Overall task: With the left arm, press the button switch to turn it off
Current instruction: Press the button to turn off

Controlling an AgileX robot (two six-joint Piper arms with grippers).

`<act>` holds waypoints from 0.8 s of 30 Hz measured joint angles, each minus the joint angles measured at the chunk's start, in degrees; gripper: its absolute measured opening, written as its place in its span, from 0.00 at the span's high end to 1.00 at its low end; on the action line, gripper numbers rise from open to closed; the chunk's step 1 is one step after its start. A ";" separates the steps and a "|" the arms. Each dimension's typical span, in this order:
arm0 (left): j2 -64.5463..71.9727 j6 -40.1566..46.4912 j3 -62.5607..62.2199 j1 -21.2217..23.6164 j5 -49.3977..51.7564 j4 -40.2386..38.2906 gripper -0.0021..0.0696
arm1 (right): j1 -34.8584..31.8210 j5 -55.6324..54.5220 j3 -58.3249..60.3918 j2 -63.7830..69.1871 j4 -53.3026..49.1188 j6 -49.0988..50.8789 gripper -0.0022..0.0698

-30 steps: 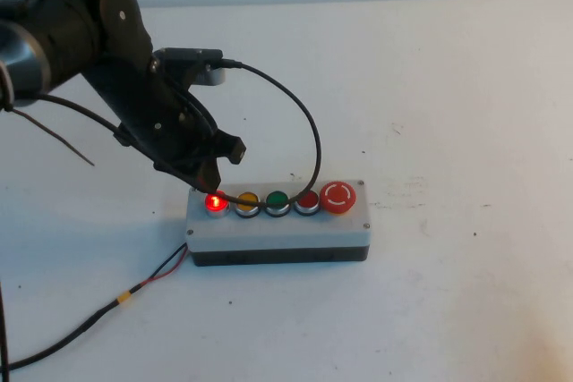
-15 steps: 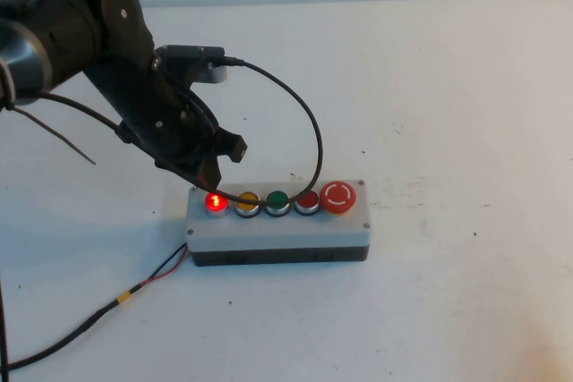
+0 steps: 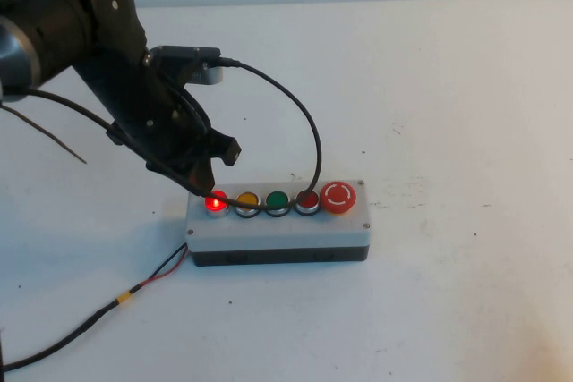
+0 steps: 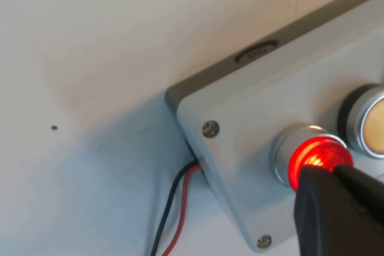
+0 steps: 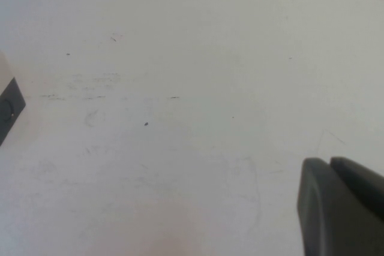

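Left gripper [image 3: 208, 187], fingers clenched to one tip, poised at the lit button switch [image 3: 216, 203], box's 9 o'clock end, for pressing; right gripper [image 5: 342, 208], clenched, parked over bare table [image 5: 180, 88].

White tabletop [image 3: 448, 87] carries a grey box [image 3: 277, 230] with a dark base. On the box's top row: yellow button [image 3: 248, 199], green button [image 3: 277, 199], darker red flat button [image 3: 307, 199], then the large red mushroom button [image 3: 338, 195] with white arrows at the 3 o'clock end. Red-and-black wire pair [image 3: 166, 267] leaves the box toward 8 o'clock across the tabletop.
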 joint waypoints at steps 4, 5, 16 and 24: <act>0.41 0.00 0.00 -0.60 -0.29 0.00 0.98 | 0.00 0.00 0.00 0.00 0.00 0.00 0.99; 0.58 0.00 0.00 -0.77 -0.28 0.00 0.98 | 0.00 0.00 0.00 0.00 0.00 0.00 0.99; 1.79 0.00 -0.08 -1.56 -0.06 -0.24 0.98 | 0.00 0.00 0.00 0.00 0.00 0.00 0.99; 3.07 -0.12 -0.80 -1.56 0.79 -0.55 0.98 | 0.00 0.00 0.00 0.00 0.00 0.00 0.99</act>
